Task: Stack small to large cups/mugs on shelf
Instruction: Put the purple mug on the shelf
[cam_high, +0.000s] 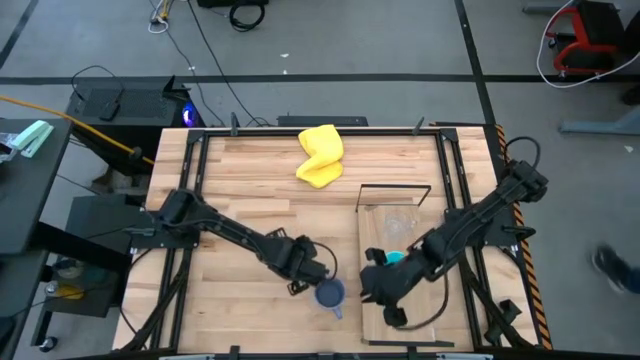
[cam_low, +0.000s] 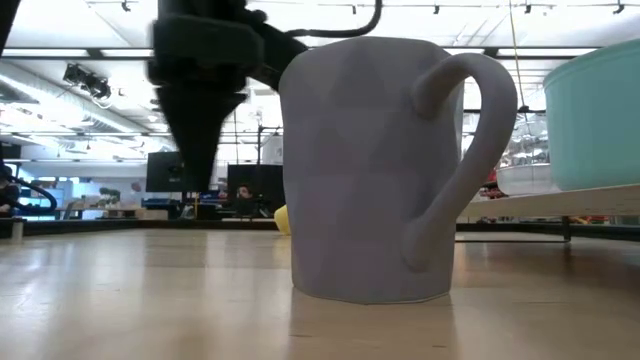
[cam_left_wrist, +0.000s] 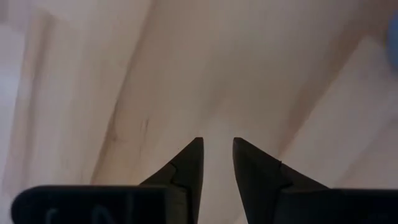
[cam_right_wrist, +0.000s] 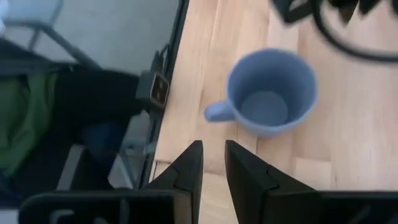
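Note:
The grey-blue mug (cam_high: 330, 293) stands upright on its base on the tabletop, just left of the shelf (cam_high: 372, 240); it also shows in the low view (cam_low: 370, 170) and the right wrist view (cam_right_wrist: 270, 93). The cyan mug (cam_high: 397, 257) and the clear glass (cam_high: 398, 222) stand on the shelf board; the cyan mug also shows in the low view (cam_low: 600, 110). My left gripper (cam_high: 300, 278) hangs just left of the grey-blue mug, fingers nearly together and empty (cam_left_wrist: 217, 149). My right gripper (cam_high: 378, 285) hovers over the shelf's near part beside the cyan mug, fingers nearly together and empty (cam_right_wrist: 213, 152).
A yellow cloth (cam_high: 320, 155) lies at the table's far middle. The shelf's black wire frame (cam_high: 395, 187) stands at its far end. Black rails run along the table's edges (cam_high: 190, 200). The tabletop's near edge lies close to the grey-blue mug (cam_right_wrist: 168, 124).

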